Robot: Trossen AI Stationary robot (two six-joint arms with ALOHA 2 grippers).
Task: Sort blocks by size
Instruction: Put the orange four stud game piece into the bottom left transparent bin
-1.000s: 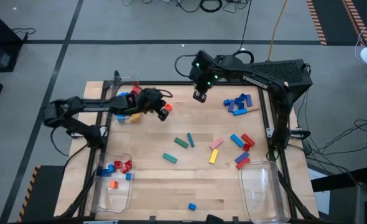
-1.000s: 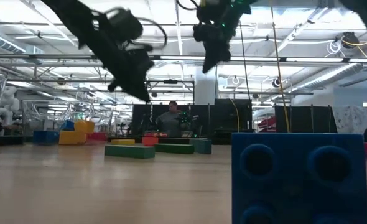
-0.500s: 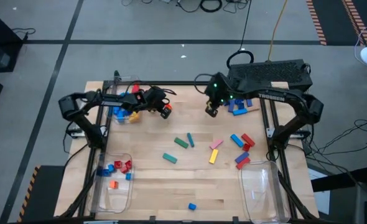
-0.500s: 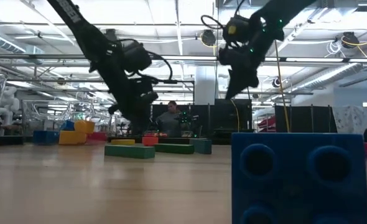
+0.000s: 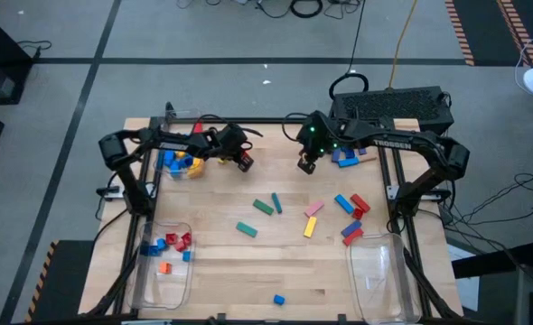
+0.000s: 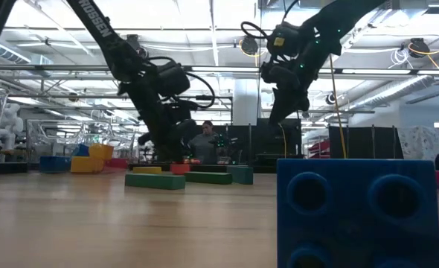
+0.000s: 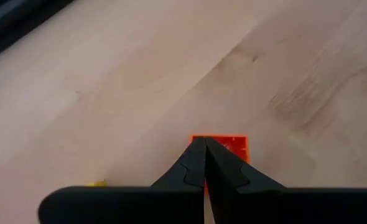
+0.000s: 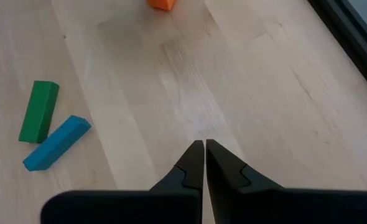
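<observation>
The left gripper [image 5: 242,162] hangs over the far left part of the table [image 5: 248,271], fingers pressed together, with a small red block [image 7: 228,148] lying on the wood right at their tips; from the left wrist view I cannot tell whether the tips pinch it or only touch it. Just beside that arm, a far-left bin [image 5: 178,162] holds blue and yellow blocks.

The right gripper [image 5: 305,165] hovers above the far middle of the table, fingers together and holding nothing. Its wrist view shows bare wood under the tips, with a green bar [image 8: 38,111] and a teal bar [image 8: 56,142] lying side by side well off, and an orange block [image 8: 162,4] apart from them.

A blue cluster [image 5: 346,151] lies near the right arm. Green, pink, yellow, blue and red blocks [image 5: 312,215] are scattered across the middle. The near-left bin [image 5: 163,280] holds red, blue and orange pieces. 1 blue cube [image 5: 279,299] sits alone at the near edge
</observation>
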